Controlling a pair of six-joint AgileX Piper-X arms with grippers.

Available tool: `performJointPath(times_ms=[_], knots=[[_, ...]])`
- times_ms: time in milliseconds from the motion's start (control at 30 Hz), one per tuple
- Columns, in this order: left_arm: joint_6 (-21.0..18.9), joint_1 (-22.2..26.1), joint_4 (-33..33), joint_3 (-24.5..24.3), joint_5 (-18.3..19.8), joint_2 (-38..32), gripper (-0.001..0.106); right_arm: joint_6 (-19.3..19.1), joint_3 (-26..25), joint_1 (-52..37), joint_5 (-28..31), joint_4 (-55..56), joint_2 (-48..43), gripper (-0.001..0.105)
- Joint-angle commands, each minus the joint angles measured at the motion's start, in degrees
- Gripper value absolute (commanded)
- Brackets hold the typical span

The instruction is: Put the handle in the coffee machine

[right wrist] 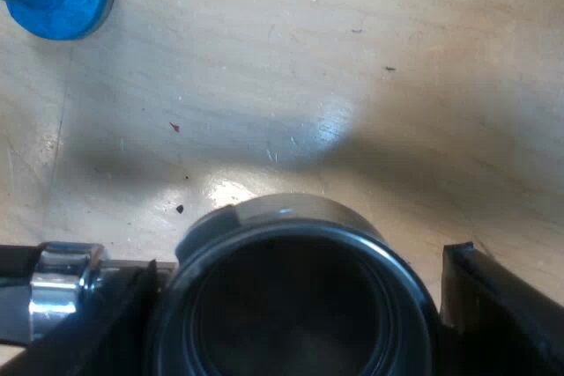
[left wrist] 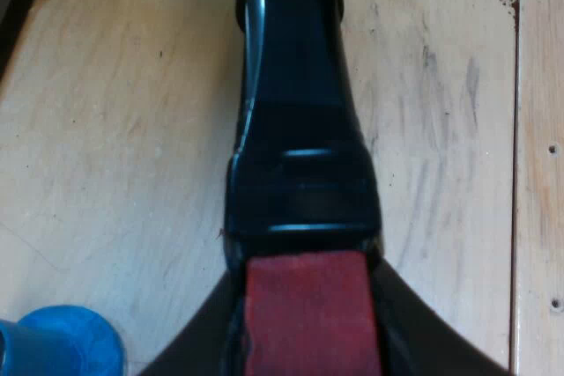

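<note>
Left gripper [left wrist: 304, 270]: clamped on the red end of the holder [left wrist: 298, 112], wooden table [left wrist: 115, 129] beneath.
Right gripper [right wrist: 301, 261]: fingers spread astride the basket [right wrist: 291, 210], slight gap at one.
Contents: dark, cannot tell.
Tamper [left wrist: 62, 342]: blue, apart, open wood between.

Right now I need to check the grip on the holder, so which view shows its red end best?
The left wrist view: the red end of the holder sits close up between the fingers of the left gripper. The right wrist view shows the round cup and shiny neck of the same holder.
</note>
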Motion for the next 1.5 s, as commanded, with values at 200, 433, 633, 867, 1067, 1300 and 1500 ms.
performJointPath(times_ms=[200,433,633,867,1067,1300,1500], knots=[[0.55,0.06,-0.64,-0.17,0.84,-0.16,0.000,-2.00,-0.43,0.11,-0.16,0.06,-0.95,0.006],[0.55,0.06,-0.64,-0.17,0.84,-0.16,0.000,-2.00,-0.43,0.11,-0.16,0.06,-0.95,0.071],[0.86,0.06,-0.64,-0.17,0.84,-0.16,0.000,-2.00,-0.43,0.11,-0.58,0.06,-0.95,0.085],[0.94,0.06,-0.64,-0.17,0.84,-0.16,0.000,-2.00,-0.43,0.11,-0.12,-0.08,-0.95,0.085],[0.94,0.35,-0.23,-0.34,-0.11,-0.16,0.000,-2.00,-0.43,0.11,-0.13,-1.78,-1.51,0.085],[0.94,5.23,2.28,-2.01,-0.05,-0.16,0.000,-2.00,-0.43,0.11,4.72,-1.79,-5.57,0.085],[0.94,8.29,3.37,-2.28,0.03,-0.16,0.000,-2.55,-0.43,0.11,4.93,-1.79,-8.90,0.085]])
